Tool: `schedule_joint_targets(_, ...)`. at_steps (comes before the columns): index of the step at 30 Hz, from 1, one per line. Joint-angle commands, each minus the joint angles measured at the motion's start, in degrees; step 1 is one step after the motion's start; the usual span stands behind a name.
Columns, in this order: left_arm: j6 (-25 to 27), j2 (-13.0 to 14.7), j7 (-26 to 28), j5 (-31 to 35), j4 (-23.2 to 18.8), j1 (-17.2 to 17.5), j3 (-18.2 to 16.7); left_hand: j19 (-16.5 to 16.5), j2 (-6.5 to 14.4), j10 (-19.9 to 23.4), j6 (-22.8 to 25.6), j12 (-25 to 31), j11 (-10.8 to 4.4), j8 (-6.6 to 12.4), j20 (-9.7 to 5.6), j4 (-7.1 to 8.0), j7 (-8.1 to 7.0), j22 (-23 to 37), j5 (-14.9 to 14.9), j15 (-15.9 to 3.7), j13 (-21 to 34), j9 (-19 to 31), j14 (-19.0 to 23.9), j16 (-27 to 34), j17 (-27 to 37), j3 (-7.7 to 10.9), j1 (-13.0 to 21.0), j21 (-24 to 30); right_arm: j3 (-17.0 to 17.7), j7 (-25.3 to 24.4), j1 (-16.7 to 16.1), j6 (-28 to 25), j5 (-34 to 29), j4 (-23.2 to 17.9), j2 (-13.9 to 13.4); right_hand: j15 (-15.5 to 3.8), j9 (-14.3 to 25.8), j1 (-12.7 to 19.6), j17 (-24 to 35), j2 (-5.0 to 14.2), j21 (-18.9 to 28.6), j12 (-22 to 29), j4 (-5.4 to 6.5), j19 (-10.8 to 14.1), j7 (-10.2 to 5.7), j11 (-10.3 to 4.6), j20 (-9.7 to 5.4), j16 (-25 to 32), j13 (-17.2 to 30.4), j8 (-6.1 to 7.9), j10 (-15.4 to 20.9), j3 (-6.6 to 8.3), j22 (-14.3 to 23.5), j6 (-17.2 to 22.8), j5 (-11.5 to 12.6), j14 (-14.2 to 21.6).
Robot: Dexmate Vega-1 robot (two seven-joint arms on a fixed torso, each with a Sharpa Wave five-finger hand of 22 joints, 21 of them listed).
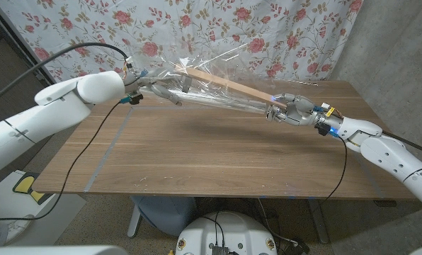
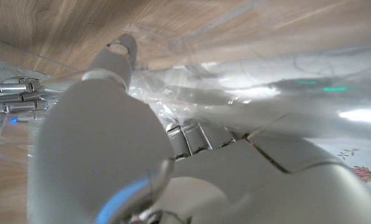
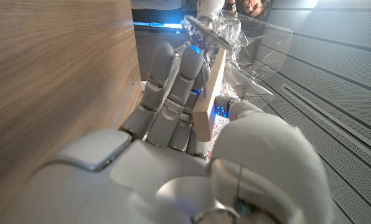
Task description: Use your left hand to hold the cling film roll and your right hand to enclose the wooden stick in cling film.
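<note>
The wooden stick (image 1: 229, 83) hung above the table (image 1: 197, 156), its long axis running from the right hand (image 1: 290, 111), whose fingers (image 3: 173, 93) clenched its near end, up toward the left hand (image 1: 137, 86). That hand gripped the cling film roll (image 1: 170, 93) (half hidden by film), and the cling film (image 1: 211, 88) stretched between both hands along the stick.

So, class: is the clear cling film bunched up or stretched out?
Stretched out: the clear cling film spans from left hand to right hand, above the table.
</note>
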Motion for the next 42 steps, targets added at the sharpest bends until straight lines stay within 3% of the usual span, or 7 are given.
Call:
schedule_joint_targets(1,1.06,1.91,1.70,-0.78,-2.25,2.69,-2.33,-0.40,7.70,0.32,1.13,-0.20,-0.21,5.85,-0.08,1.09,-0.97,0.04,0.02,-0.01,0.04,3.90,0.80,-0.18,0.22,1.68,6.26,0.56,-1.46,1.74,1.30,-0.81,-1.19,0.86,-0.88,-0.10,0.09,1.48,0.18,1.35,0.53,1.66,-9.93,-0.16,-3.84,-3.10,-2.82,0.58,1.17,0.30,3.10,16.97,0.20,4.39,0.37,-0.29)
schedule_joint_targets(9,1.38,2.79,3.02,-0.87,-3.13,4.21,-3.51,-0.46,7.65,0.43,1.30,-0.28,-0.21,5.92,-0.13,1.05,-0.97,0.04,-0.02,-0.04,-0.05,3.85,0.87,-0.33,0.34,1.69,6.31,0.68,-4.18,3.25,4.37,-3.92,-2.96,0.75,-2.15,-0.10,0.25,1.38,-0.12,1.35,1.14,2.29,-9.87,-0.34,-3.85,-2.96,-2.92,1.28,1.22,0.26,2.91,17.30,0.09,4.40,0.63,-0.80)
schedule_joint_targets(16,0.91,4.32,7.19,-1.83,-3.66,9.10,-7.37,-0.51,7.58,0.48,1.28,-0.21,-0.26,5.91,-0.11,1.05,-1.05,0.05,-0.03,-0.04,0.11,3.80,1.04,-0.44,0.37,1.66,6.29,0.79,-6.01,3.72,6.19,-5.53,-4.36,0.85,-2.91,-0.10,0.26,1.34,-0.12,1.34,1.46,2.84,-9.93,-0.37,-3.66,-2.76,-2.89,1.84,1.55,0.22,2.70,17.47,0.06,4.52,0.76,-0.93)
schedule_joint_targets(27,-3.86,4.39,10.45,-4.38,-1.68,14.50,-11.94,-0.51,7.56,0.71,1.59,-0.09,-0.34,6.05,-0.22,1.14,-1.10,0.06,0.01,-0.04,0.26,3.76,1.38,-0.60,0.36,1.60,6.12,0.99,-7.47,-0.85,7.26,-10.13,-6.34,-4.15,-6.30,-0.12,0.35,1.13,-0.33,1.31,1.94,3.35,-9.91,-0.54,-3.48,-2.74,-2.78,2.68,1.13,0.15,2.53,17.71,0.03,4.62,1.02,-1.38)
schedule_joint_targets(35,-7.45,3.88,14.68,-3.48,-0.34,20.67,-17.77,-0.53,7.54,0.71,1.47,-0.18,-0.20,6.04,-0.21,1.11,-1.19,0.05,0.04,-0.02,0.18,3.78,1.43,-0.70,0.42,1.62,6.15,1.09,-9.43,-4.10,8.92,-11.81,-8.53,-5.66,-6.39,-0.12,0.46,1.10,-0.45,1.35,2.09,3.63,-9.97,-0.48,-3.43,-2.69,-2.85,2.99,1.05,0.12,2.42,17.83,0.00,4.50,1.09,-1.50)
schedule_joint_targets(42,-8.87,3.55,11.61,-4.67,1.45,19.74,-17.69,-0.59,7.59,0.72,1.62,-0.15,-0.17,6.02,-0.21,1.16,-1.17,0.04,0.10,-0.02,0.28,3.61,1.50,-0.82,0.41,1.65,6.07,1.15,-10.79,-5.62,9.72,-12.31,-9.12,-5.61,-5.37,-0.11,0.48,1.02,-0.46,1.37,2.30,3.92,-9.95,-0.55,-3.44,-2.50,-2.77,3.38,1.08,0.12,2.45,17.98,0.03,4.55,1.20,-1.61)
